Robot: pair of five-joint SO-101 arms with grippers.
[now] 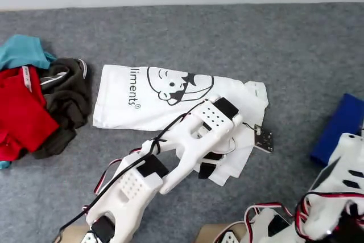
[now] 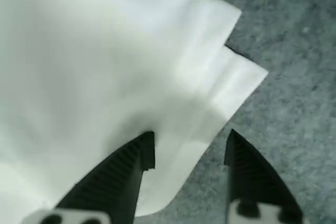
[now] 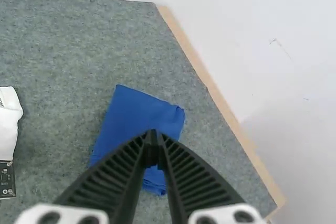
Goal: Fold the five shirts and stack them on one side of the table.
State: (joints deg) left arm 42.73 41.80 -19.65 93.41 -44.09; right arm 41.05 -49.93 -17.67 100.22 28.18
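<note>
The white shirt (image 1: 153, 98) lies half folded mid-surface. Thin and limp, it would likely sag and drag, so its doubled hem corner looks the best grip. The left hand (image 2: 190, 148) gapes astride that edge, holding nothing. The right hand (image 3: 155, 139), closed and empty, hangs above the folded blue shirt (image 3: 134, 114). The surface (image 1: 256, 38) is grey matting, a pale wall (image 3: 252, 35) beside it.

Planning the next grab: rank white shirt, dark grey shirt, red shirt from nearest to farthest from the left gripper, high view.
1. white shirt, under the left gripper.
2. dark grey shirt, left pile.
3. red shirt, far left edge.
</note>
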